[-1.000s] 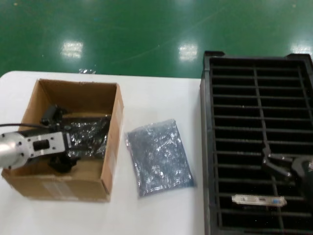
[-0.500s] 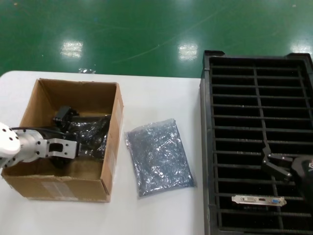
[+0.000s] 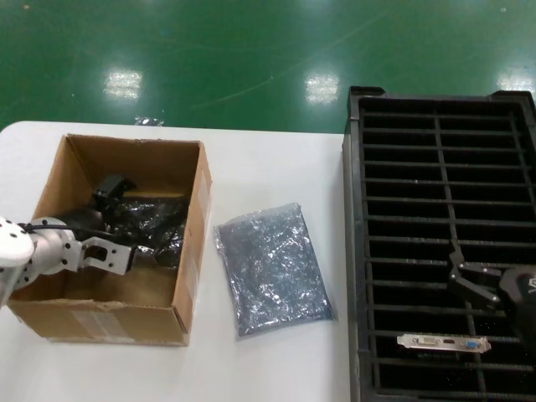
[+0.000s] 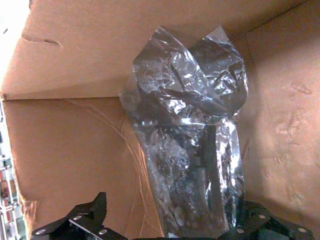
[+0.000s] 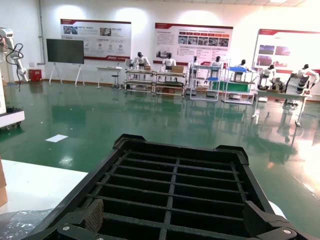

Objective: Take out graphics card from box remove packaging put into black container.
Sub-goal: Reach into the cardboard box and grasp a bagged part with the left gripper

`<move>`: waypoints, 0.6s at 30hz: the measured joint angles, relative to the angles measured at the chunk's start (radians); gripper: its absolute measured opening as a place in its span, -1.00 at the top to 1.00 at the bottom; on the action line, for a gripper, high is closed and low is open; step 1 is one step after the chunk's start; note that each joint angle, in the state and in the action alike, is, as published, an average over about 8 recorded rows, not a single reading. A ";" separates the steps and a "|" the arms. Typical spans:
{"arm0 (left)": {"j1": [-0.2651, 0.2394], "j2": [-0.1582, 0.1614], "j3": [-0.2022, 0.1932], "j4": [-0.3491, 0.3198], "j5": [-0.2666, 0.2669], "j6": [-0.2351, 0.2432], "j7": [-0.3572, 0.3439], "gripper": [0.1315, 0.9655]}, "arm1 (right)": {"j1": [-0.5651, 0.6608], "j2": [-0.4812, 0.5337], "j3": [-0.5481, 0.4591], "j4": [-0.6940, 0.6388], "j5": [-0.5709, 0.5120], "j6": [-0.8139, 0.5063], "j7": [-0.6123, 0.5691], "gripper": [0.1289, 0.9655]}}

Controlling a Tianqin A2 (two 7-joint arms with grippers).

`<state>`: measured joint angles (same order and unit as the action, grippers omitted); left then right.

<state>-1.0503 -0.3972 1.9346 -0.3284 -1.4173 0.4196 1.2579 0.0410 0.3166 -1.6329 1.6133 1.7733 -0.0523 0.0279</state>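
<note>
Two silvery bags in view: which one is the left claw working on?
The bag inside the cardboard box, the bagged card that the left claw straddles. The other bag lies flat on the table, untouched.

I see matt brown corrugated cardboard on the box (image 3: 191, 226); inside it, crinkly glossy plastic packaging (image 4: 192, 150). At lower right of the head view, the black container (image 3: 356, 251) looks dull plastic, the card's bracket (image 3: 442, 342) bright metal.
</note>
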 joint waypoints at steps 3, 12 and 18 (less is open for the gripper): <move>0.028 -0.017 0.011 -0.054 0.015 0.001 -0.041 -0.67 | 0.000 0.000 0.000 0.000 0.000 0.000 0.000 -1.00; 0.123 -0.086 0.057 -0.254 0.101 0.007 -0.235 -0.27 | 0.000 0.000 0.000 0.000 0.000 0.000 0.000 -1.00; 0.174 -0.125 0.077 -0.369 0.154 0.010 -0.340 0.05 | 0.000 0.000 0.000 0.000 0.000 0.000 0.000 -1.00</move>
<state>-0.8761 -0.5226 2.0117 -0.6971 -1.2630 0.4295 0.9177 0.0410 0.3166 -1.6329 1.6133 1.7733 -0.0523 0.0279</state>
